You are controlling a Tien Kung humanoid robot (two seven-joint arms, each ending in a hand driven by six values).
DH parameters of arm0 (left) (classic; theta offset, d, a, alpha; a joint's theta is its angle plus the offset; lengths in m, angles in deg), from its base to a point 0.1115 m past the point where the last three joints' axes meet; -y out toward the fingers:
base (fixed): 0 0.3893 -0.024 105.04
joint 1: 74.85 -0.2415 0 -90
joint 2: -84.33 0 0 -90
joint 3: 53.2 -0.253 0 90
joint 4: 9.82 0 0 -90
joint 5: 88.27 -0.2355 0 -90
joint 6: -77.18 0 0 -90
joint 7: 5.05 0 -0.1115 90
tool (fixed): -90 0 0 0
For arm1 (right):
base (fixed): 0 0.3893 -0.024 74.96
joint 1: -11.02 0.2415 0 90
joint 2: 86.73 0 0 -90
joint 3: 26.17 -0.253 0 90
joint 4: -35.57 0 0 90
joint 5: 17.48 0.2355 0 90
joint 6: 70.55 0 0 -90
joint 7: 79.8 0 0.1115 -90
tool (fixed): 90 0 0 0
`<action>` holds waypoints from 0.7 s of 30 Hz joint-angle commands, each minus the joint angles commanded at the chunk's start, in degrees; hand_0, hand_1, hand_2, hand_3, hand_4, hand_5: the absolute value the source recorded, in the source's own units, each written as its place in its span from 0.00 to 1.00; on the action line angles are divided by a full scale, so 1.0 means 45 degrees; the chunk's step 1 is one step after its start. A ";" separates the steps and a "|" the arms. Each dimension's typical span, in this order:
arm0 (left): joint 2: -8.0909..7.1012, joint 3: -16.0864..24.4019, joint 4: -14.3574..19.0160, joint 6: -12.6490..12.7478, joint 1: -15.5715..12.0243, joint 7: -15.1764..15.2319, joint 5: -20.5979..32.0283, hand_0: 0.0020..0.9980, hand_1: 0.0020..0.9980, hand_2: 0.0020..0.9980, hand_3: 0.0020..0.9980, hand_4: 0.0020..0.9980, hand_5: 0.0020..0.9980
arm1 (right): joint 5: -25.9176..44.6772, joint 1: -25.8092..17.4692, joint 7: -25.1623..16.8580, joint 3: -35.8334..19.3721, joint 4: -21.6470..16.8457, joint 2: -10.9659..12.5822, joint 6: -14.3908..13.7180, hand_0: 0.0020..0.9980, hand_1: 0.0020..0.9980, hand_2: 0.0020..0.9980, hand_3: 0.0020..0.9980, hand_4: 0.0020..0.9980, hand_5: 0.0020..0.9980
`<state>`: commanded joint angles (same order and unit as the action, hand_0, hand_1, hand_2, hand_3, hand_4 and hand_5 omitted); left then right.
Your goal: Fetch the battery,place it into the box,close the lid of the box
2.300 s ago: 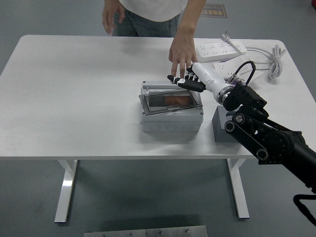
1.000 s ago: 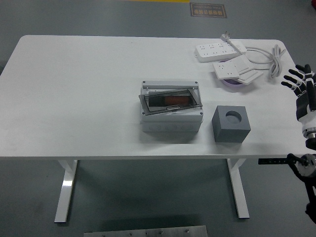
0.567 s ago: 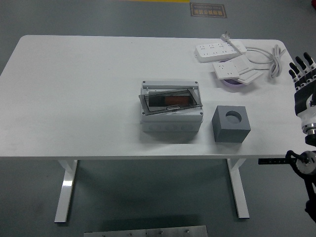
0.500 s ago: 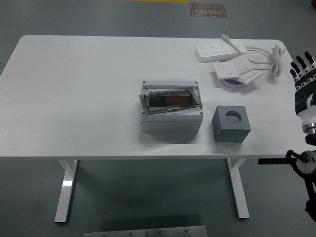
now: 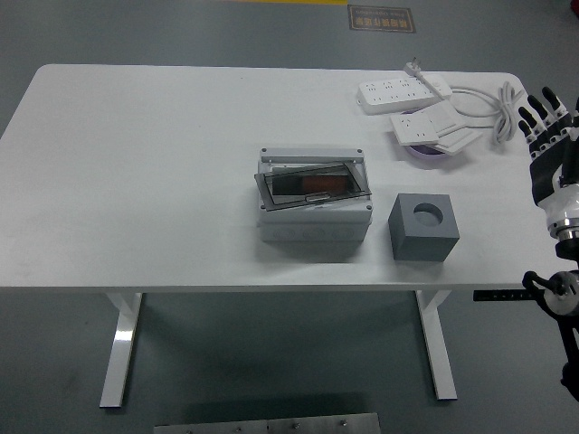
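The fingers (image 5: 543, 107) of the right hand (image 5: 548, 145) are spread wide and hold nothing, raised at the right edge of the tabletop (image 5: 136, 163). The box (image 5: 314, 206) sits mid-table, well apart to their left, its tinted lid (image 5: 312, 183) lying slightly askew over what looks like the battery (image 5: 317, 183). Closing looks nearly done; the hand would next need to reach back and press the lid flush.

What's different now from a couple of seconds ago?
The person's hand is gone from the box. The right hand has pulled back from the lid to the table's right edge, fingers spread, holding nothing. The box, grey block and power strips stayed put.
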<state>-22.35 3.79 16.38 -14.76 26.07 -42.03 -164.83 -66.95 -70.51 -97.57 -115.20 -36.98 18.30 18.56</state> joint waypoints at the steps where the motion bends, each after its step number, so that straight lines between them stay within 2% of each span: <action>1: -0.0004 0.0004 0.0000 -0.0011 0.0001 0.0000 -0.0014 0.63 0.70 0.57 0.54 0.50 0.00 | -0.0045 0.0010 0.0013 0.0007 -0.0024 0.0016 -0.0018 0.99 0.88 0.88 0.88 1.00 1.00; 2: -0.0010 0.0010 0.0001 -0.0019 0.0000 0.0000 -0.0020 0.63 0.70 0.57 0.54 0.50 0.00 | -0.0093 0.0021 0.0026 0.0006 -0.0044 0.0029 -0.0042 0.96 0.87 0.87 0.87 0.98 1.00; 7: -0.0043 0.0049 0.0003 -0.0055 -0.0009 0.0000 -0.0081 0.63 0.70 0.57 0.54 0.50 0.00 | -0.0437 0.0043 -0.0011 -0.0035 -0.0075 0.0074 -0.0240 0.96 0.87 0.87 0.87 0.98 1.00; 8: -0.0046 0.0056 0.0004 -0.0059 -0.0013 0.0000 -0.0089 0.63 0.70 0.57 0.54 0.50 0.00 | -0.0477 0.0039 -0.0019 -0.0038 -0.0070 0.0074 -0.0271 0.93 0.83 0.86 0.89 0.92 1.00; 13: -0.0029 0.0029 0.0007 -0.0059 -0.0042 0.0000 -0.0053 0.63 0.70 0.57 0.54 0.50 0.00 | -0.0612 -0.0023 0.0112 -0.0047 -0.0029 0.0051 -0.0410 0.93 0.83 0.86 0.89 0.92 1.00; 14: -0.0021 0.0023 0.0008 -0.0061 -0.0041 0.0000 -0.0040 0.63 0.70 0.57 0.54 0.50 0.00 | -0.0566 -0.0037 0.0156 -0.0037 -0.0010 0.0046 -0.0421 0.93 0.80 0.86 1.00 0.96 1.00; 19: 0.0025 0.0068 0.0012 -0.0089 -0.0016 0.0000 -0.0070 0.63 0.70 0.57 0.54 0.50 0.00 | -0.0358 -0.0093 0.0249 -0.0004 0.0087 0.0015 -0.0510 0.93 0.80 0.86 1.00 0.96 1.00; 20: 0.0031 0.0078 0.0013 -0.0092 -0.0013 0.0000 -0.0082 0.63 0.70 0.57 0.54 0.50 0.00 | -0.0344 -0.0095 0.0251 -0.0002 0.0093 0.0009 -0.0515 0.92 0.78 0.82 0.92 0.97 1.00; 21: 0.0037 0.0093 0.0015 -0.0099 -0.0011 0.0000 -0.0105 0.63 0.70 0.57 0.54 0.50 0.00 | -0.0344 -0.0096 0.0264 -0.0003 0.0096 -0.0002 -0.0513 0.92 0.78 0.82 0.92 0.97 1.00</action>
<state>-22.18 4.20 16.45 -15.20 26.02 -42.03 -165.31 -68.50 -70.95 -96.38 -115.21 -36.55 18.29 16.25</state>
